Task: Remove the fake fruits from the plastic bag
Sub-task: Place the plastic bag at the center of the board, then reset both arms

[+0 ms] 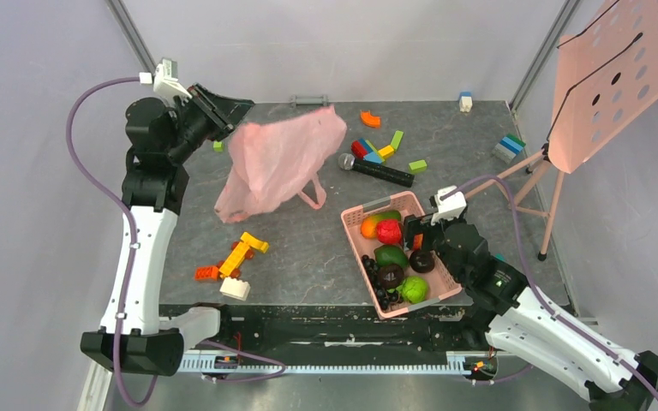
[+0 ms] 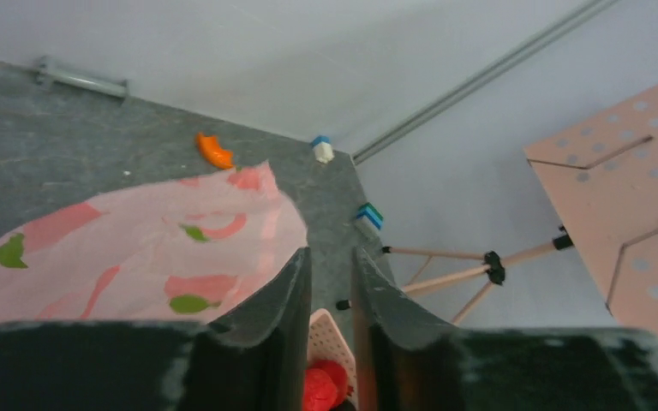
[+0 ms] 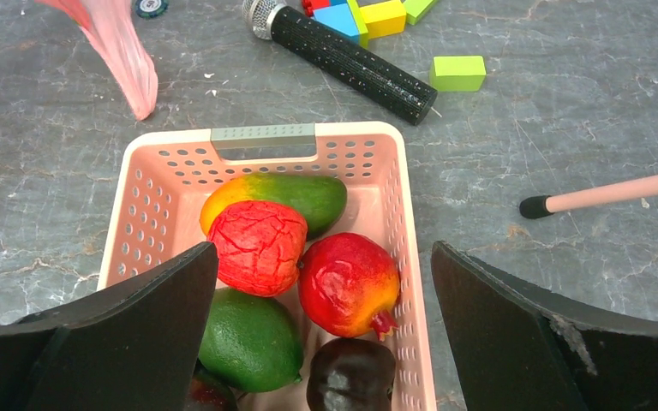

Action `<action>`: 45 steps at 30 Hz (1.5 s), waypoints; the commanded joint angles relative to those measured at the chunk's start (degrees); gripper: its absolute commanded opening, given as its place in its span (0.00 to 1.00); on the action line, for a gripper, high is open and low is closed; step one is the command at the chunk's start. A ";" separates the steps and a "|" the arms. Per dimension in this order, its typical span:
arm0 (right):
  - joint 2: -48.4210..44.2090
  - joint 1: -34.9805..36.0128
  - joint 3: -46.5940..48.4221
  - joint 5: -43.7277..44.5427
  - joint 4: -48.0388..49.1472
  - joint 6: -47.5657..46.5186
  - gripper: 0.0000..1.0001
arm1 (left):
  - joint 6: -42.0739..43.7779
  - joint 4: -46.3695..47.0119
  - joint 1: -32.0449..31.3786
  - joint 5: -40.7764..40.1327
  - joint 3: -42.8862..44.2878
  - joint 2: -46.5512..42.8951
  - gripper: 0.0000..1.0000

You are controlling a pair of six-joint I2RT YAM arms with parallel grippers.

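Our left claw [image 2: 330, 257] has let go of the plastic bag [image 1: 283, 158], which falls left of the pink basket [image 3: 261, 137]; our right claw [image 3: 321, 257] is spread wide over the fake fruits [image 3: 257, 247] inside that basket.

Near end of the basket [image 3: 261, 137] — cut by the bottom edge; plastic bag [image 3: 124, 51] — cut by the top edge.

From high above the near edge we look down over the whole table [image 1: 308, 257]. Our left wrist camera skims across the plastic bag [image 2: 137, 248] toward the far corner; our right wrist camera peers closely into the basket [image 3: 343, 130], shared by all three.
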 commanded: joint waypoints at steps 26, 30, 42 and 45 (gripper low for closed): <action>1.38 -0.05 -4.03 2.06 5.16 0.42 0.98 | 21.51 -23.66 0.74 -28.28 -30.39 -23.20 1.00; 2.65 -0.03 -4.11 2.42 4.75 0.23 0.98 | 22.28 -23.66 0.85 -29.09 -34.56 -28.99 1.00; 0.58 -0.05 -6.34 5.50 4.28 0.40 0.98 | 23.28 -20.23 0.74 -26.14 -36.50 -31.39 1.00; -0.09 -0.01 -6.93 5.86 4.41 -0.35 0.98 | 23.24 -19.71 0.75 -25.94 -36.74 -30.95 1.00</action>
